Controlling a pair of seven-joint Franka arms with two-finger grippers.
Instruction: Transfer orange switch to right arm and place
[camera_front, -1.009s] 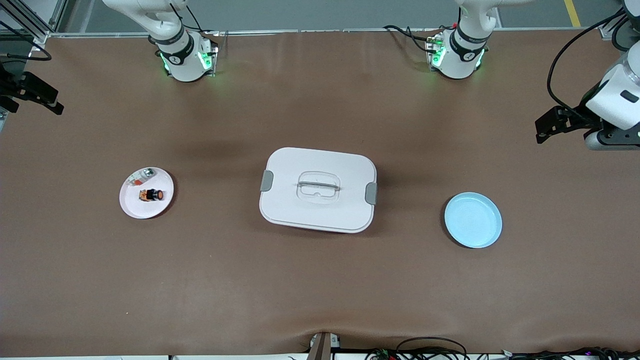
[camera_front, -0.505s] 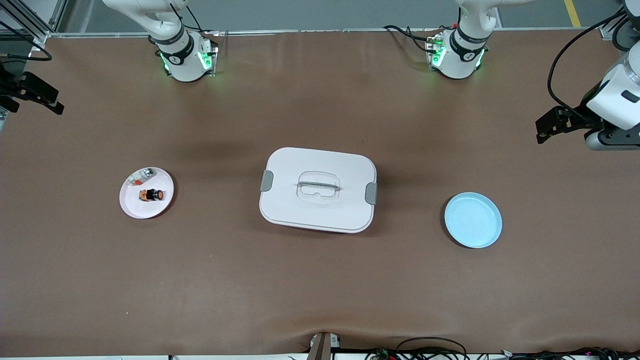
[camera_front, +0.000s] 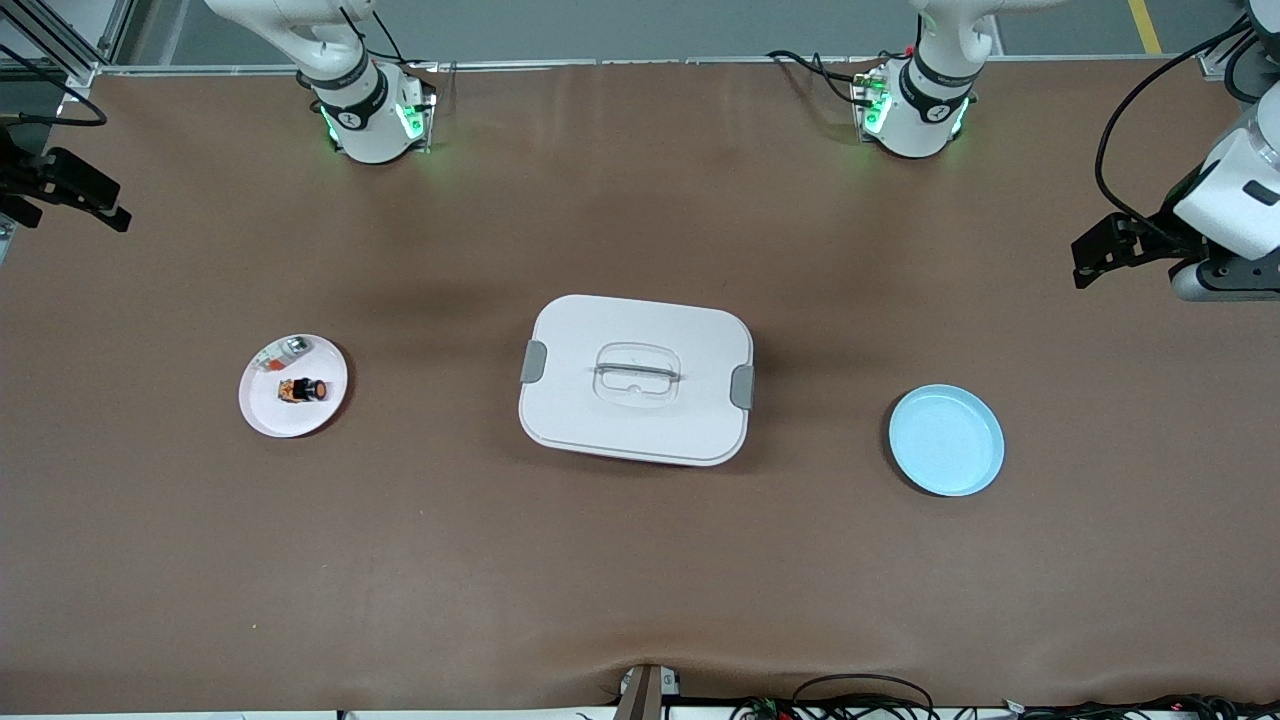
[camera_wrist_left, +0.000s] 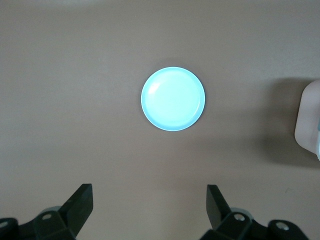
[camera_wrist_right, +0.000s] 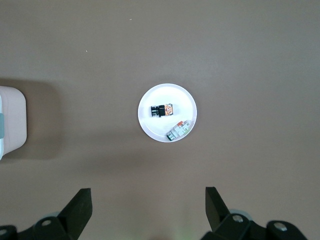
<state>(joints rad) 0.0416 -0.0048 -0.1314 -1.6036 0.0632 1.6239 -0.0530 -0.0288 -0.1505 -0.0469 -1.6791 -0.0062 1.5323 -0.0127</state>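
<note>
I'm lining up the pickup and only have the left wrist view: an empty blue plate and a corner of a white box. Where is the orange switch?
Observer: The orange switch lies on a white plate toward the right arm's end of the table.
Operator: Is anything else on that plate?
Observer: Yes, a small silvery-and-red piece sits beside the switch, farther from the front camera.
Operator: And the right gripper?
Observer: The right gripper hangs open in the air at the right arm's end of the table, holding nothing.
</note>
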